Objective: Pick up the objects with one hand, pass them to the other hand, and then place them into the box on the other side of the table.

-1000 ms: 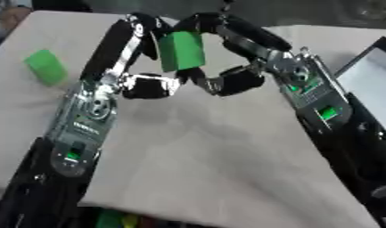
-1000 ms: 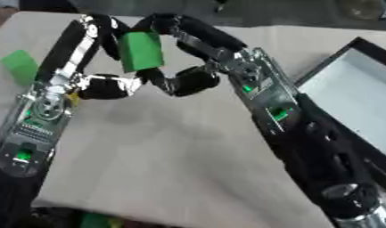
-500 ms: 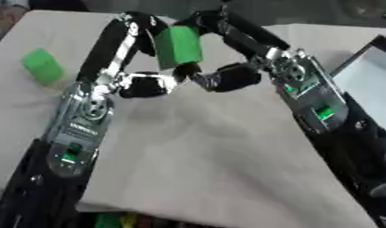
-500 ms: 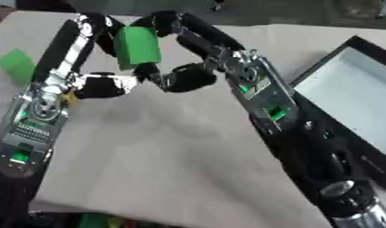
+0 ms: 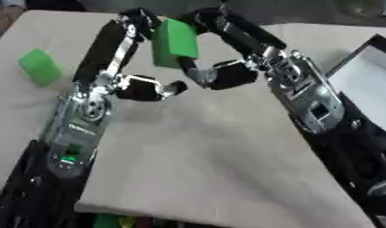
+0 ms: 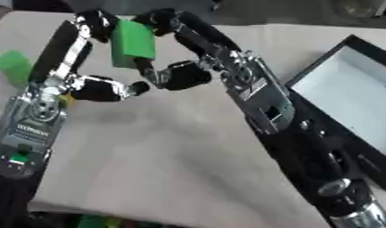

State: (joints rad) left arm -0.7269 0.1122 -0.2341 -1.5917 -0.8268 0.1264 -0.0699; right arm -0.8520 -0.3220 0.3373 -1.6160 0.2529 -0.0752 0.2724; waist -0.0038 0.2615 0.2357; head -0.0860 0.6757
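Note:
A green block [image 5: 174,42] hangs upright above the far middle of the table, held by my right hand as my left lets go. My left hand [image 5: 139,21] opens at its upper left edge. From the right, my right hand [image 5: 202,17] curls over its top. A second green block [image 5: 39,67] lies on the tan table [image 5: 195,151] at the far left, away from both hands. At the right edge stands the open box [image 6: 348,95], black-rimmed with a pale inside; nothing shows in it.
Both forearms rise from the near corners, wrists far apart, and only the fingers meet at the block. Small coloured things [image 5: 110,220] show below the table's near edge.
My left hand is letting go and my right keeps the green block, which has shifted only slightly up the picture. The whole view has shifted a little, so the camera moved.

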